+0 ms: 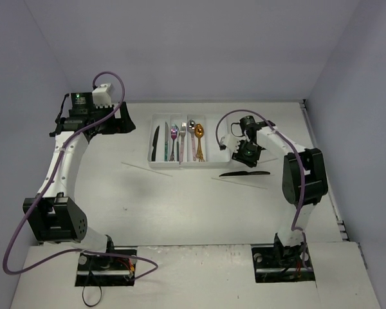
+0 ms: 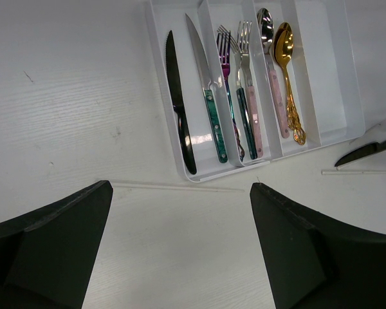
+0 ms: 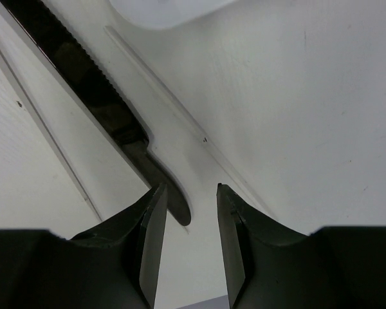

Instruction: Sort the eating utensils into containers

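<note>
desk: plain white desk (image 1: pixel 180 212), everything's lying on it
tray: white rectangular plastic cutlery tray (image 2: pixel 325 71) at the far middle, with knives (image 2: pixel 209 96), forks (image 2: pixel 244 71) and spoons (image 2: pixel 284 45) sorted by kind in its three left compartments
left end effector (image 2: pixel 180 190): fingers spread wide, gripping nothing, hanging left of the tray
right end effector (image 3: pixel 190 188): fingers slightly apart, nothing between them, right at the loose knife's handle end
loose knife: black serrated knife (image 3: pixel 96 96) flat on the desk, near the tray's right corner
chopsticks: thin pale chopsticks (image 1: pixel 239 183) on the desk, one beside that knife
</note>
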Controlling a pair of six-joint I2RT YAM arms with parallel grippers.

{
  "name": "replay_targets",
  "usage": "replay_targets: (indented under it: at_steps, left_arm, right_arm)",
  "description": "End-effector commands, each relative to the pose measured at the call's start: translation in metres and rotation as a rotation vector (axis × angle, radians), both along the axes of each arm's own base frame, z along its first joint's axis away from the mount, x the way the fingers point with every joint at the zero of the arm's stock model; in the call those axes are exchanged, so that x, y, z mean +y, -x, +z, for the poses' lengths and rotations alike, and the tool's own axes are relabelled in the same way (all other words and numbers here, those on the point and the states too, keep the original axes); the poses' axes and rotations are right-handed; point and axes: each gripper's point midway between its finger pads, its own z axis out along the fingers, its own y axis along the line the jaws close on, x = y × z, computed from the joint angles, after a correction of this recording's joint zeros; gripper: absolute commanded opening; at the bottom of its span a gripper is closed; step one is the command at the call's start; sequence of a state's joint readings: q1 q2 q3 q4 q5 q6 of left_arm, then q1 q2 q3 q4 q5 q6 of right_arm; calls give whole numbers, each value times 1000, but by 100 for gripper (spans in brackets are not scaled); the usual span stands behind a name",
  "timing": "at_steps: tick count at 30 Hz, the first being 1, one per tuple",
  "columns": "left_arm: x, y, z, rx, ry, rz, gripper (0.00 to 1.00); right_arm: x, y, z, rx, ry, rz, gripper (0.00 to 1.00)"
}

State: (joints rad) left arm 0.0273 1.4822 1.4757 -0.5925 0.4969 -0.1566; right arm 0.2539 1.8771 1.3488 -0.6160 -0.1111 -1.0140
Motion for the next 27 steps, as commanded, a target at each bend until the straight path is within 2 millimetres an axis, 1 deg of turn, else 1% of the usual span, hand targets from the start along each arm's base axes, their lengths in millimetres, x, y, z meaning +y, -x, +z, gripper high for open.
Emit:
replay_targets:
  at_steps: [1, 6, 15, 22, 27]
  left_arm:
    - [0, -7, 35, -127, -3, -6, 87]
    - [0, -8, 36, -128, -4, -5, 87]
    - [1, -7, 31, -117, -6, 1, 87]
    - [1, -7, 30, -115, -6, 3, 87]
    - [1, -6, 30, -113, -4, 2, 87]
  right_arm:
    - [5, 8, -3, 16, 11, 3, 35]
    - [7, 17, -10, 42, 19, 17, 36]
    - [1, 28, -22, 71, 50, 39, 36]
    - [3, 30, -28, 69, 55, 43, 37]
    - [7, 28, -26, 55, 50, 42, 38]
